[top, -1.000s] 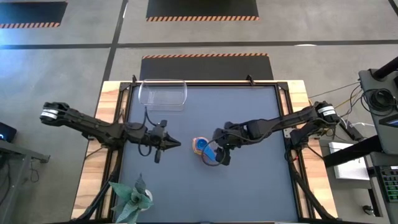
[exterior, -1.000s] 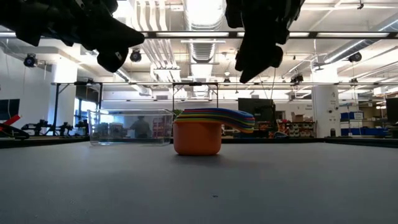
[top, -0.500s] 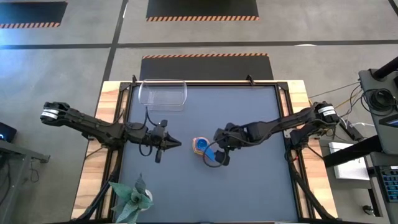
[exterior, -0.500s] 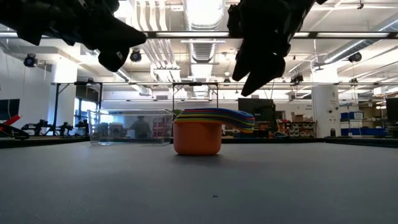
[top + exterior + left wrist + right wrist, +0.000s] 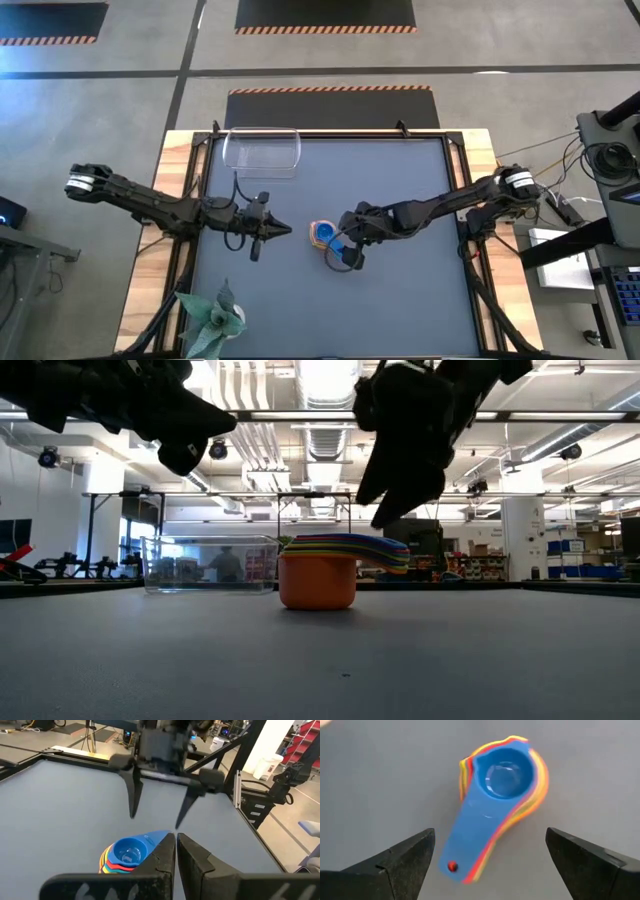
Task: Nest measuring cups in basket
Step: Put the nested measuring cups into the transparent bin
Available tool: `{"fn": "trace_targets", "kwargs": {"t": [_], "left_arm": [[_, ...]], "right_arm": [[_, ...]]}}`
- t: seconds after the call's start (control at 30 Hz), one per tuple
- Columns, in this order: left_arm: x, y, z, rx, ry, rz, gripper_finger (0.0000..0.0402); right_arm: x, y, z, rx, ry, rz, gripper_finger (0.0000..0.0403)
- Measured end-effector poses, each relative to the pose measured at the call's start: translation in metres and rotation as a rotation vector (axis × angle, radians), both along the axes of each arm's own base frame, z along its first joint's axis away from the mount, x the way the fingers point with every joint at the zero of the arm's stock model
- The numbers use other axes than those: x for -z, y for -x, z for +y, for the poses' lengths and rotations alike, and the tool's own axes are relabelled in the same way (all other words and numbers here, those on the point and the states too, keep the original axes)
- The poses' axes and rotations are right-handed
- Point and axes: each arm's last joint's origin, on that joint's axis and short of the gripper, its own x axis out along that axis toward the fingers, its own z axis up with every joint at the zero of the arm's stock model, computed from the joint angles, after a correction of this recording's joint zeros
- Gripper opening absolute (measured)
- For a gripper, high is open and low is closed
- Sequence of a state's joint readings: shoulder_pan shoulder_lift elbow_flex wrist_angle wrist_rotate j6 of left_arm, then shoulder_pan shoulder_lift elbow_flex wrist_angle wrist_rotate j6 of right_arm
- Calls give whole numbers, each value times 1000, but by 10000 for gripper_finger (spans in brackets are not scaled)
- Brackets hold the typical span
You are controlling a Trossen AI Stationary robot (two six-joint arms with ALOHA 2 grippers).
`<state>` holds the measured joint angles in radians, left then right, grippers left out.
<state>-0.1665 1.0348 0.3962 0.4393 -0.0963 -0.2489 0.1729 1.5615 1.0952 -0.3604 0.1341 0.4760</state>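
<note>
Your right gripper (image 5: 487, 865) is spread wide above the stacked cups (image 5: 501, 800). Come down straight, pinch the handles together, then carry them to the basket (image 5: 262, 151). Your left gripper (image 5: 176, 851) is pressed together, waiting nearby.

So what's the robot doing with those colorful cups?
The cups sit nested in one stack on the table, blue one on top. The right gripper hangs open just above the stack's handles, not touching them, and looks ready to grab the stack. The left gripper waits shut off to the side. The clear basket sits at the far edge of the table, with no cups in it yet.
</note>
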Motion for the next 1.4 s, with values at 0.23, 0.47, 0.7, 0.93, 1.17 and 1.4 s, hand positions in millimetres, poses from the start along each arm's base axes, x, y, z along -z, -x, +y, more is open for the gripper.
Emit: {"fn": "trace_targets", "kwargs": {"t": [0.23, 0.47, 0.7, 0.93, 1.17, 1.4], "left_arm": [[1, 0, 0, 0, -2, 11, 0], [2, 0, 0, -1, -3, 17, 0], [2, 0, 0, -1, -4, 20, 0], [2, 0, 0, -3, -4, 19, 0], [3, 0, 1, -26, -10, 26, 0], [4, 0, 1, -26, -10, 29, 0]], "right_arm": [[18, -20, 5, -31, 28, 73, 370], [33, -28, 7, -13, 14, 134, 370], [63, -28, 7, 11, -6, 266, 368], [74, -32, 8, 6, -4, 302, 360], [65, -32, 8, 3, 1, 269, 287], [63, -31, 8, -41, 29, 266, 188]]}}
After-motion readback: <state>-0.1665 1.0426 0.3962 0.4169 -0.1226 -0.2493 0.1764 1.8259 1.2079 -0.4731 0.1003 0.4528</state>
